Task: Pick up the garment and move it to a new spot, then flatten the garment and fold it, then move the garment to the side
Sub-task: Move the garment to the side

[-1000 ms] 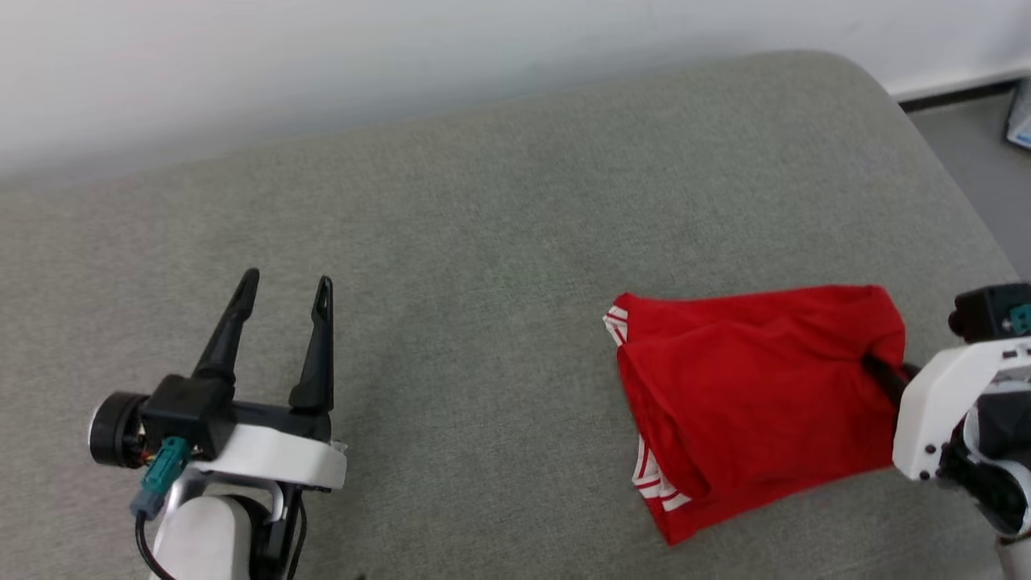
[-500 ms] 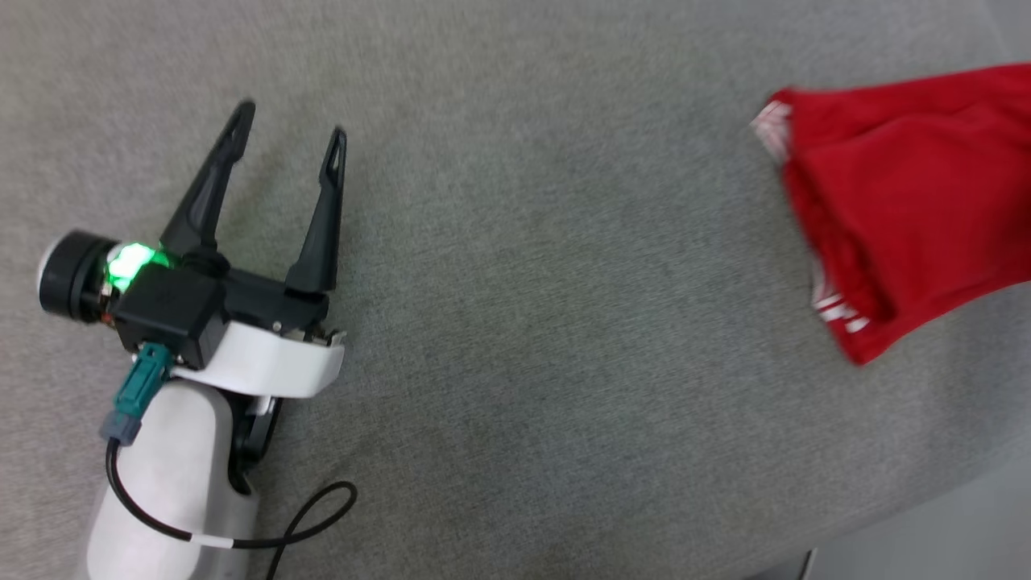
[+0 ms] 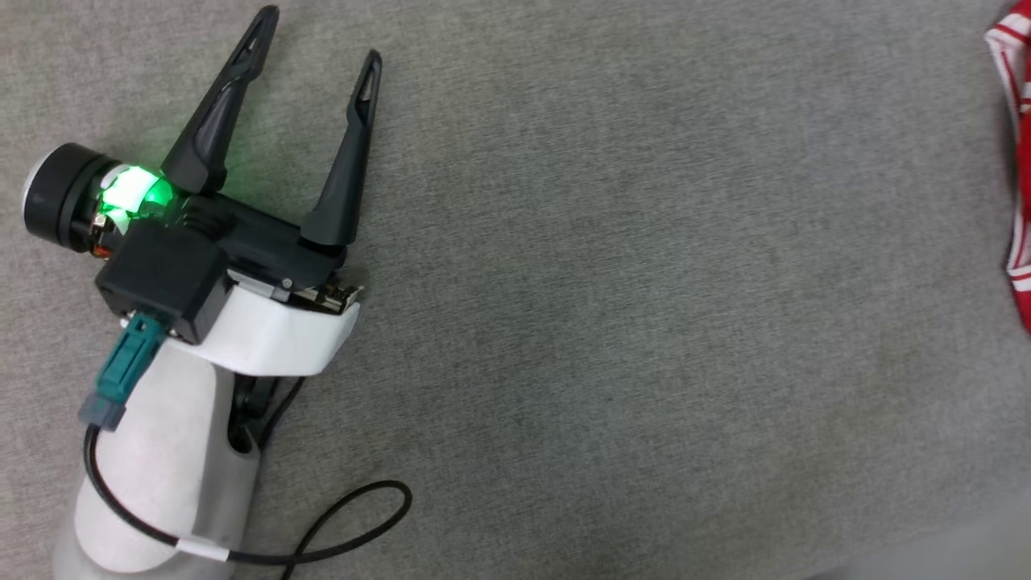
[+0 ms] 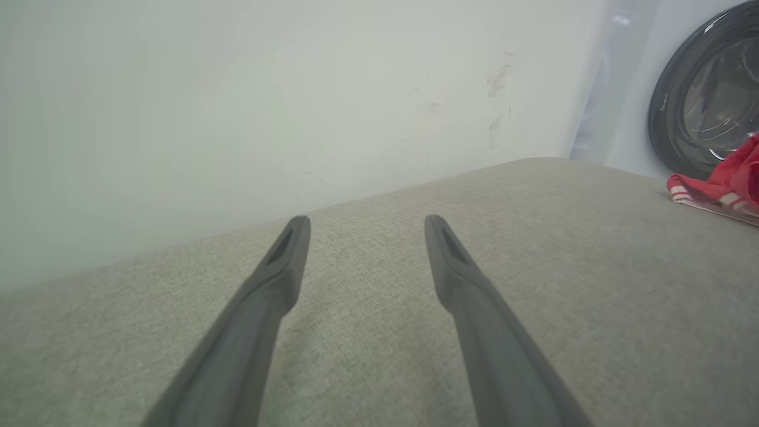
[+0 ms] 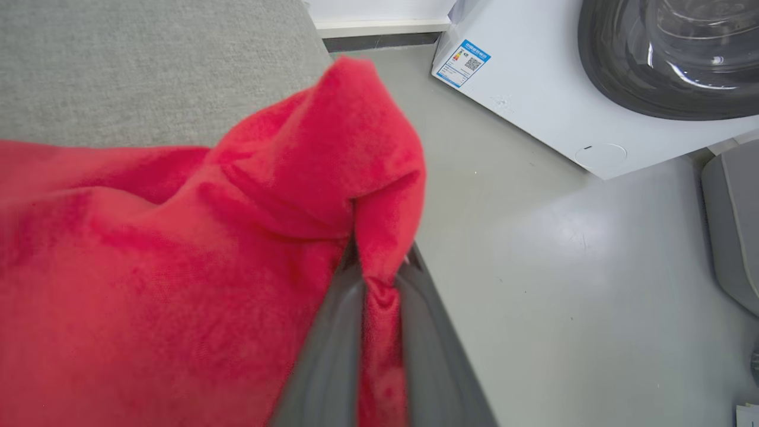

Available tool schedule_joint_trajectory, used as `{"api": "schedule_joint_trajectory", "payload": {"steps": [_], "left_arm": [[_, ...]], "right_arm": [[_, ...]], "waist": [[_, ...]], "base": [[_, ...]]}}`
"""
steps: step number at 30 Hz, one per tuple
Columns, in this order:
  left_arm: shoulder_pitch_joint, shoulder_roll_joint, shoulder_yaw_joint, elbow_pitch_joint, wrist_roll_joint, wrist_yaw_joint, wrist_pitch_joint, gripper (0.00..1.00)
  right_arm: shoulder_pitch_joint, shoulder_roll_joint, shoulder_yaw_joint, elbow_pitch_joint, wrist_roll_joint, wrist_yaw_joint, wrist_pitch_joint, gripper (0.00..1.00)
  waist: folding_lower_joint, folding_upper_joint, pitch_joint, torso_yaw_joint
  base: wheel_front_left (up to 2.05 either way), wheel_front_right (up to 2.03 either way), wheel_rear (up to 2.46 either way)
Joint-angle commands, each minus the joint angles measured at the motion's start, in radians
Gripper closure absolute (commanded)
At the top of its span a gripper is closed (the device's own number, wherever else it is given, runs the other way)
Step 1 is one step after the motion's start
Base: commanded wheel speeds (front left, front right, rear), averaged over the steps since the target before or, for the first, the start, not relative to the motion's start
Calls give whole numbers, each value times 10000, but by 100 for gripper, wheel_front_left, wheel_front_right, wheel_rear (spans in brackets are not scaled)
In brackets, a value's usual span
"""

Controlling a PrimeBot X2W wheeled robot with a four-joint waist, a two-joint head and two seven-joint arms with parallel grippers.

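Right fingers (image 5: 329, 362) pinching garment (image 5: 178, 267), left fingers (image 3: 224, 105) spread (empty), washer (image 5: 533, 89) near cushion (image 3: 644, 322)

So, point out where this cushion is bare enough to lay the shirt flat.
The grey cushion is bare across the wide stretch between the open left gripper and the garment at its right end. It is crowded there, where the right gripper pinches the cloth.
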Motion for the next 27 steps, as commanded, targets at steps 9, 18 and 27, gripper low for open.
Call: {"api": "schedule_joint_trajectory", "payload": {"steps": [9,18,27], "left_arm": [[191,-56,-62,360,-131,90,-47,0],[901,-483,58,820,-354,392,-77,0],[2302,-1025,482,1406,-659,692,-70,0]], "right_arm": [[-542,-117,-511,1280,-1361,-11,-2218,0],[-218,-23,41,1790,-1984,-11,-4605,0],[1210,463,1236,1202,-1130,-11,-5375,0]], "waist": [[-2,0,-450,301],[-2,0,-2037,576],[-2,0,-3868,1084]], "base": [[0,0,0],[0,0,0],[0,0,0]]}}
